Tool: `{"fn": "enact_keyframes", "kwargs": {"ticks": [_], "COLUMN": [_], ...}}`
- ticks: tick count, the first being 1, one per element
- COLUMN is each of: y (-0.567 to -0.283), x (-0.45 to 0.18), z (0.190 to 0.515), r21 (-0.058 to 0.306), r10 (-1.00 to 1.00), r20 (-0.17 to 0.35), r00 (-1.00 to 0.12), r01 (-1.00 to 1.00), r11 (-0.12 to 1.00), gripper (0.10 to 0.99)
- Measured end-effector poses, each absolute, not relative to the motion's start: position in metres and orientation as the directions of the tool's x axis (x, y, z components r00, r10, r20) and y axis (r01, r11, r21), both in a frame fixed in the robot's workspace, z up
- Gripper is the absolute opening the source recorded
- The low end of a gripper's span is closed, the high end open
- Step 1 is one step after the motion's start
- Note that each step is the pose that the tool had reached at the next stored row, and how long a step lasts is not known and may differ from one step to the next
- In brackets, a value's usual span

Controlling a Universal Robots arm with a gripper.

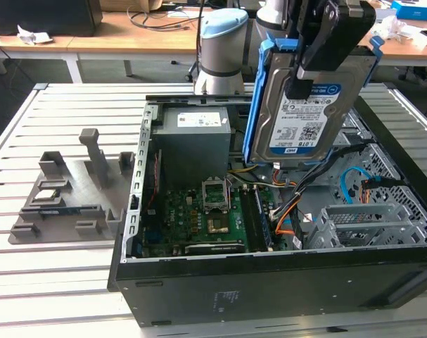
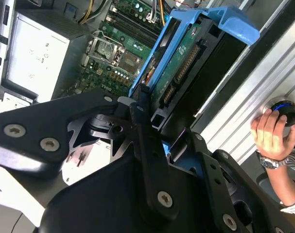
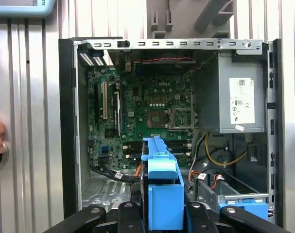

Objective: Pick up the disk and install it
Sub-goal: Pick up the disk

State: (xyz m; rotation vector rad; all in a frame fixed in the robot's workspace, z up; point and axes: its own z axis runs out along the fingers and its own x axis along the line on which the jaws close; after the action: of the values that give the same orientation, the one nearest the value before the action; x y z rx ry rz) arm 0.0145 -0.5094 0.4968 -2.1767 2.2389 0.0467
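One gripper [image 1: 306,70] was clamped on one disk [image 1: 308,120], held nearly upright above the open computer case [image 1: 269,289]. Below it, the case contained one motherboard [image 1: 192,211], one power supply [image 1: 192,137] and one drive bay [image 1: 368,225].

Slatted metal table [image 1: 51,282], open computer case [image 1: 269,289], grey fixture [image 1: 65,204], perhaps plastic

The disk [image 1: 280,81] bears a white-and-blue barcode label [image 1: 308,123]. The power supply [image 3: 220,92] bears a white sticker [image 3: 242,101]. Print on the sticker is too fine to tell.
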Motion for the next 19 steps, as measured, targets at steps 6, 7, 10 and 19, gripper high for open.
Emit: {"fn": "enact_keyframes", "kwargs": {"ticks": [6, 7, 10, 19], "y": [-0.521, -0.522, -0.530, -0.583], "x": [0.015, 0.015, 0.015, 0.016], "z": [0.497, 0.497, 0.497, 0.496], "r21": [0.008, 0.008, 0.008, 0.008], "r10": [-0.999, -0.999, -0.999, -0.999], "r20": [-0.034, -0.034, -0.034, -0.034], "r00": [-0.028, -0.028, -0.028, -0.028], "r01": [-1.000, -1.000, -1.000, -1.000], "r11": [0.028, 0.028, 0.028, 0.028], "gripper": [0.365, 0.365, 0.365, 0.365]}}
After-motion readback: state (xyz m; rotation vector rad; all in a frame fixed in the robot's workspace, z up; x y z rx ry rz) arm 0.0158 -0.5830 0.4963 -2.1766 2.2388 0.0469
